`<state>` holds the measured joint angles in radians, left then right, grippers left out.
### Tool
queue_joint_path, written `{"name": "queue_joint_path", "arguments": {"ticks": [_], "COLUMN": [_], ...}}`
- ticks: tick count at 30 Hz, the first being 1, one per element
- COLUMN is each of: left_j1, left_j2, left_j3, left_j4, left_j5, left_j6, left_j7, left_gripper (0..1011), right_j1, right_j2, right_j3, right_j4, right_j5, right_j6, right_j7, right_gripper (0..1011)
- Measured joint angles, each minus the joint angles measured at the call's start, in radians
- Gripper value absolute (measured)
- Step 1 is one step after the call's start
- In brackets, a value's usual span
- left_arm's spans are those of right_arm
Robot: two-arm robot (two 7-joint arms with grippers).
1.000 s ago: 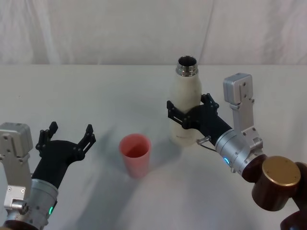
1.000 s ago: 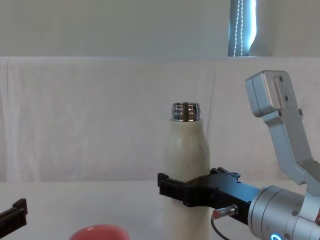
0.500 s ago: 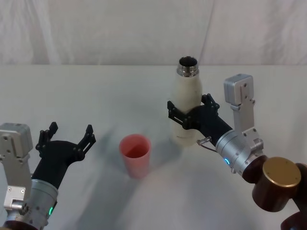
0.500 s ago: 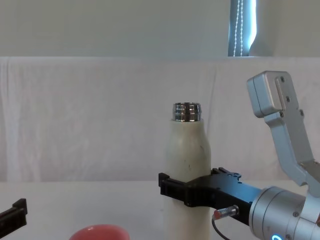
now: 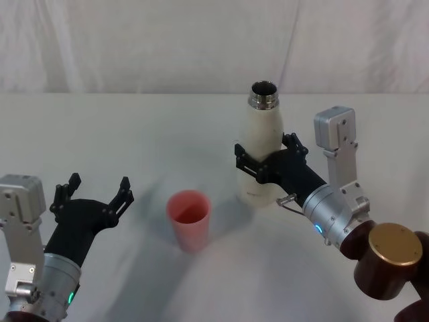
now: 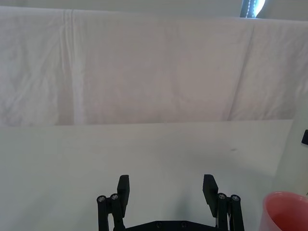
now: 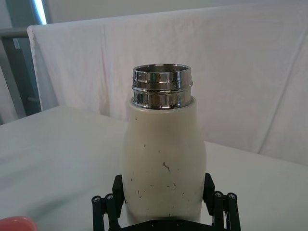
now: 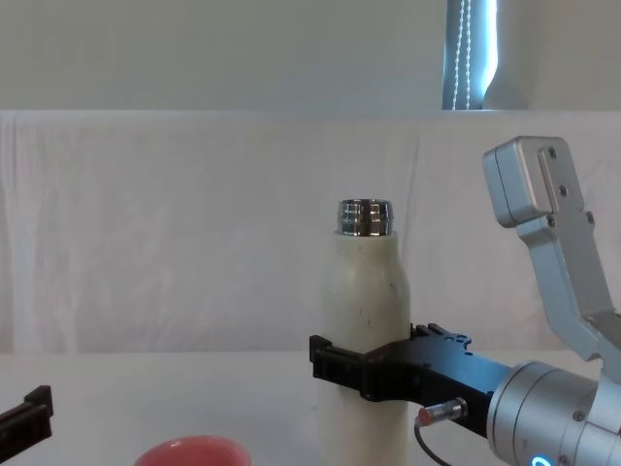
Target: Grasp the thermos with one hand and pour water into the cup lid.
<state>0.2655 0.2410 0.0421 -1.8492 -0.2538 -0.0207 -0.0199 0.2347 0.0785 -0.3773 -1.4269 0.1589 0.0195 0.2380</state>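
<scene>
Step in hand: the grasp. The right gripper [image 5: 263, 163] is open around the mid-body of the thermos [image 5: 261, 149], one black finger [image 8: 335, 358] on each side of the cream wall, as the right wrist view confirms with the bottle seated between both fingers. The thermos stands upright with its steel neck open and uncapped. Its base rests on the table [image 5: 134, 127].

Location: the thermos sits right of the table's centre, roughly midway between the front and back edges. The cup lid [image 5: 189, 219] stands upright nearer the front edge, to the left of the bottle and apart from it, mouth up and apparently empty (its interior shows only pink).

The left gripper [image 5: 93, 196] is idle near the front left corner, fingers spread wide and holding nothing, well apart from the cup lid.

Assessment: the grasp is not secured; the pour is not yet begun. The next move calls for closing the right gripper and carrying the bottle leftward and forward until its neck is over the cup lid, then tilting it toward the cup slowly. The cup lid is unheld and light-looking, so contact from the bottle could tip it.
</scene>
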Motion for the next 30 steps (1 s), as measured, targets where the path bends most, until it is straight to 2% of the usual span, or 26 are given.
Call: {"name": "queue_joint_path", "arguments": {"ticks": [15,30], "left_j1": [0.0,0.0], "left_j2": [0.0,0.0], "left_j3": [0.0,0.0], "left_j4": [0.0,0.0], "left_j5": [0.0,0.0], "left_j6": [0.0,0.0], "left_j7": [0.0,0.0], "left_gripper": [1001,1001], "right_j1": [-0.024,-0.074], "right_j2": [0.008,0.027], "right_j3": [0.01,0.019], "right_j4": [-0.023,-0.087], "right_j5": [0.004,0.008], "right_j6": [-0.001,0.0], "right_j7": [-0.003,-0.011], "right_gripper": [1001,1001]}}
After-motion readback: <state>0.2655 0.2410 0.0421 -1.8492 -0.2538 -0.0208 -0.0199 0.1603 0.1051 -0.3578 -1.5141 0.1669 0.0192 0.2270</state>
